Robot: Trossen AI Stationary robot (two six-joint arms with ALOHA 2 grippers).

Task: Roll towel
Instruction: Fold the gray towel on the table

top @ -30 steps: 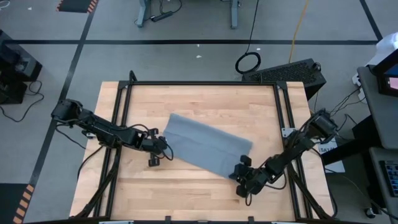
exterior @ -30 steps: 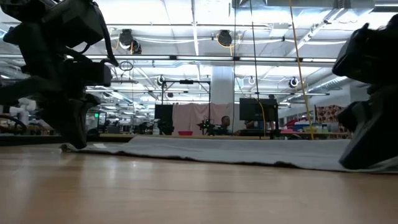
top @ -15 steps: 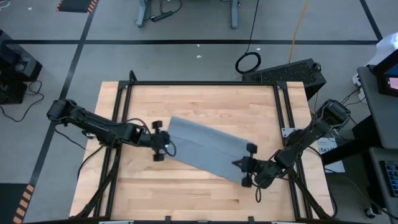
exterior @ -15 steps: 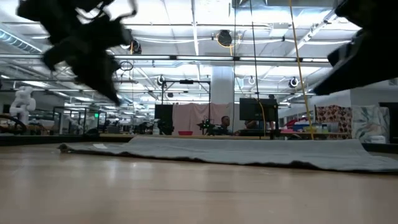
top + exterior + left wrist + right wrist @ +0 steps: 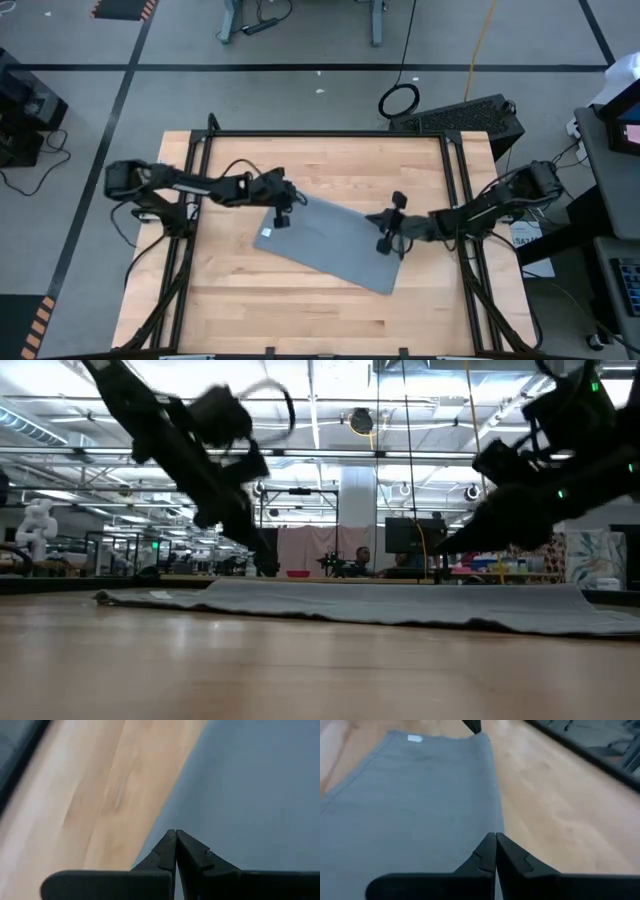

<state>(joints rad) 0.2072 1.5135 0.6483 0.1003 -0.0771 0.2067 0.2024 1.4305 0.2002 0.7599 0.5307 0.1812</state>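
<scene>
- High view is showing the towel (image 5: pixel 335 243) lying flat and slantwise on the wooden bench (image 5: pixel 320 160), stretching between the two end effectors.
- Left end effector (image 5: pixel 283 212) is hovering over the towel's far left corner, its fingers (image 5: pixel 172 851) clenched together and grasping nothing; the cloth is spreading out beneath it and off towards the other arm.
- Right end effector (image 5: pixel 389 226) is hanging above the right end of the towel's far long edge, likewise clenched and empty; in the right wrist view the cloth (image 5: pixel 415 815) is running away from its tips along the bench.
- Low view is showing both end effectors raised clear of the fabric (image 5: pixel 400 605), which is resting as a thin, slightly rumpled sheet.
- Towel is plain grey-blue soft cloth, roughly rectangular, with a small white tag (image 5: pixel 266 233) near the left end effector; the bench is pale, fine-grained wood within a dark metal frame (image 5: pixel 320 134).
</scene>
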